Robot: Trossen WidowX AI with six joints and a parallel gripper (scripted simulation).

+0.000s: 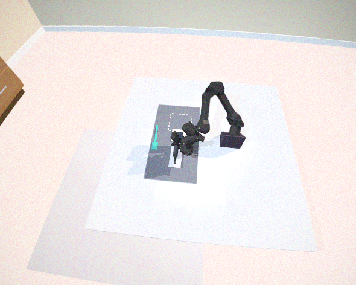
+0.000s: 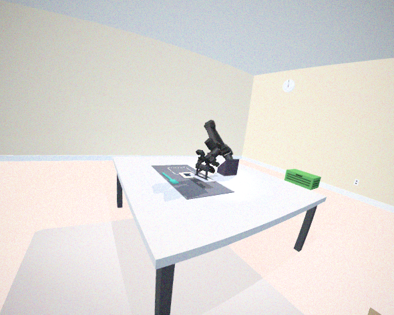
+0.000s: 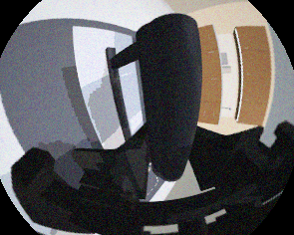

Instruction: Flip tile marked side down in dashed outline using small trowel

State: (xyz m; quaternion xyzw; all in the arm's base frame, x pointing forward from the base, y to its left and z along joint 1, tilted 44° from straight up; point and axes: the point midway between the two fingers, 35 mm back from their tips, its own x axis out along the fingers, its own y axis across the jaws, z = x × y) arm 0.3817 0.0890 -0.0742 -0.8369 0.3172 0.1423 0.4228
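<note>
While the arm bends low over the grey mat [image 1: 158,171] on the table [image 2: 204,219], its gripper [image 1: 175,146] is clamped on the dark trowel [image 1: 175,155], with the fingers pressed against its handle; the wrist view shows that thick handle filling the middle of the picture. From above, the trowel's long axis runs along the length of the mat, and its free end reaches toward the near end, over its own flat white blade. The tile [image 1: 178,133], white with a dark mark showing upward, lies on the mat just on the far side of the gripper, partly hidden by the wrist. It sits between the gripper and the dashed outline [image 1: 181,113], and appears to be just short of that outline rather than in it. So the tile lies behind the trowel's free end, on the opposite side from where the end points. By my reckoning the arm need only keep pushing the blade on toward the tile for its far edge to slide under it and tip it toward the outline. A teal tool [image 1: 155,136] lies along the mat's left edge, well apart from all this.
</note>
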